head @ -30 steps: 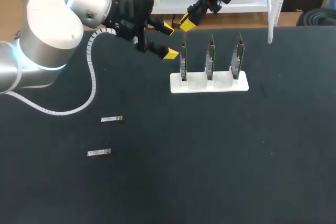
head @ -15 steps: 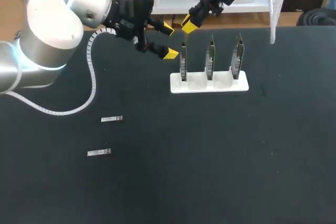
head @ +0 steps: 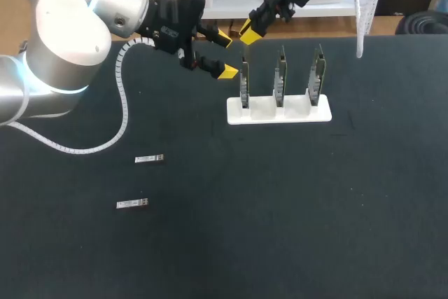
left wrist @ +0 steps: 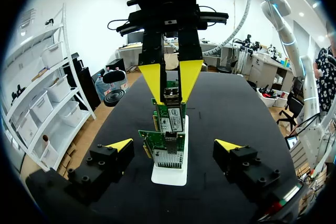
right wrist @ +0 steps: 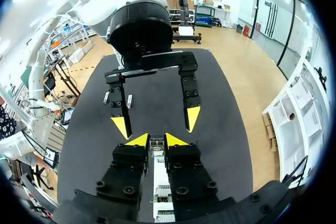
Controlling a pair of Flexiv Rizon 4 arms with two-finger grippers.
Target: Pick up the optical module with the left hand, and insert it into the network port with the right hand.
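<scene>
A small metal optical module (left wrist: 170, 95) sits between the yellow fingertips of my right gripper (head: 248, 31), which is shut on it just above the leftmost of three upright network cards (head: 244, 83). In the right wrist view the module (right wrist: 156, 144) shows between the tips of the right gripper (right wrist: 156, 139), over the cards' top edges. My left gripper (head: 226, 54) stands open just left of that card, facing it, with nothing between its fingers. In its own view the left gripper (left wrist: 173, 145) frames the nearest card (left wrist: 168, 150). Two more modules (head: 150, 160) (head: 132, 204) lie on the black table.
The cards stand in a white holder (head: 278, 113) at the table's back middle. The left arm's white cable (head: 124, 113) loops over the table at the left.
The right gripper has stayed in place above the leftmost card. The left arm and the loose modules have not moved.
</scene>
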